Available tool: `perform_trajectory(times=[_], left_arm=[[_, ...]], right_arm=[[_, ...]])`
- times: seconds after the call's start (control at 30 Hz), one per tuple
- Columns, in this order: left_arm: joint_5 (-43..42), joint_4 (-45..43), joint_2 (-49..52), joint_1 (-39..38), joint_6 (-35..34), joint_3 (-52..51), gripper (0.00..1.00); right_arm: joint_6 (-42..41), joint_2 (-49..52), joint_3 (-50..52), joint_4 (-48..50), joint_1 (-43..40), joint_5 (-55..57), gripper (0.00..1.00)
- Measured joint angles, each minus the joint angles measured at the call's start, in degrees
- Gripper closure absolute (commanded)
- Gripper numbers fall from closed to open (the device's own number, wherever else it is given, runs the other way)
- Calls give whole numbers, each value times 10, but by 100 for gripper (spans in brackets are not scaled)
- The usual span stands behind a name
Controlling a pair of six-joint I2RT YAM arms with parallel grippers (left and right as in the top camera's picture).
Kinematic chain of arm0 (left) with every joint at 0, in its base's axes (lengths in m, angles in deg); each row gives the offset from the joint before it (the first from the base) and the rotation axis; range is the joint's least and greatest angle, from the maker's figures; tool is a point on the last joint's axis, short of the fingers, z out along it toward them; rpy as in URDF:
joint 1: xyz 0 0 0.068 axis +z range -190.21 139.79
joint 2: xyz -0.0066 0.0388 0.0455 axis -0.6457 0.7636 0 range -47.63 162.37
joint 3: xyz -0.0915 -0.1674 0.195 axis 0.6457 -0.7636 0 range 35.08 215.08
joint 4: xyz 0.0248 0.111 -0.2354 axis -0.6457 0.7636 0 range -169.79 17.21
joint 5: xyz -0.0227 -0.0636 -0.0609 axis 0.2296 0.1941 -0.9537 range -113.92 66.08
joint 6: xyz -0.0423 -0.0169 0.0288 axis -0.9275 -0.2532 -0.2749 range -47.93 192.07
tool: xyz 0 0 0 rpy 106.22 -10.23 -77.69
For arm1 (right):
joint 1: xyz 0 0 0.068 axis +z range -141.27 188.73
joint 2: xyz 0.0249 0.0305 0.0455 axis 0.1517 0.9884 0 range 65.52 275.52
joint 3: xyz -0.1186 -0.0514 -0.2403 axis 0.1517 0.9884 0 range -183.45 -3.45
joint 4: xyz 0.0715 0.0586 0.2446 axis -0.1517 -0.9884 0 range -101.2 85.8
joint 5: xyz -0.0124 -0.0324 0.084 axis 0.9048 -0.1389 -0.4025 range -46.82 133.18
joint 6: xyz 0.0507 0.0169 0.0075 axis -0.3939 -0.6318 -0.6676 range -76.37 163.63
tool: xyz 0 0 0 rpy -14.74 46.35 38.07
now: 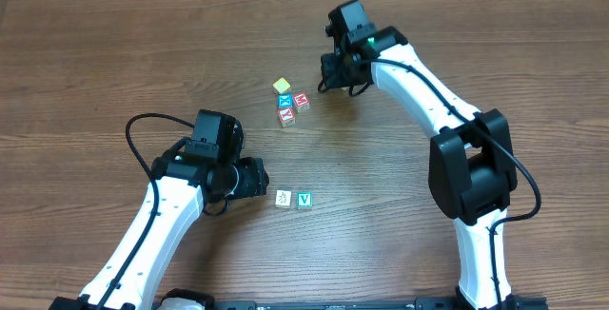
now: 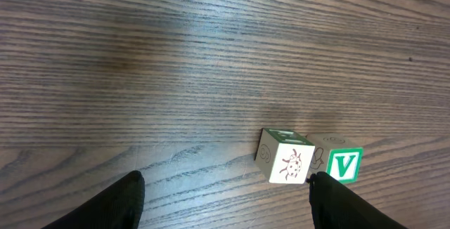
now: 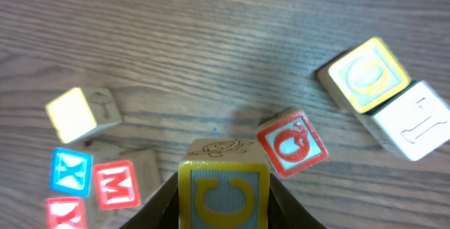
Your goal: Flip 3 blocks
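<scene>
While left jaws gape, V block point(image 2: 345, 165) at fingertip point(image 2: 336, 202) (right jaws clamp C block point(image 3: 223, 194)).

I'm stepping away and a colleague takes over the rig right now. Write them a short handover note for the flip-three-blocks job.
Left gripper: open and empty, low over the table, just short of the cream ladybug block.
Right gripper: closed on a yellow C block.
Things: the ladybug block and the green V block sit side by side in front of the left gripper. The pale yellow block lies free on the table near the right gripper.
Done: no flip can be confirmed from the views.
Left: probably all three of these blocks. None of them is held.
</scene>
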Motion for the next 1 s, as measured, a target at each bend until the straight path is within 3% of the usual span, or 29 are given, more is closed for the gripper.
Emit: perform_trajectory(times=[0.23,0.63,0.77,1.0], left_arm=[[-3,-11,0,0,0,0,31],[-18,-17,0,0,0,2,30],[-28,-17,0,0,0,2,30],[-37,-15,0,0,0,3,29]], right_arm=[[-1,-22,-50,-117,0,1,88],[-32,-207,-42,-268,21,15,96],[-59,-279,39,-252,71,41,96],[-126,-396,284,-154,153,50,93]])
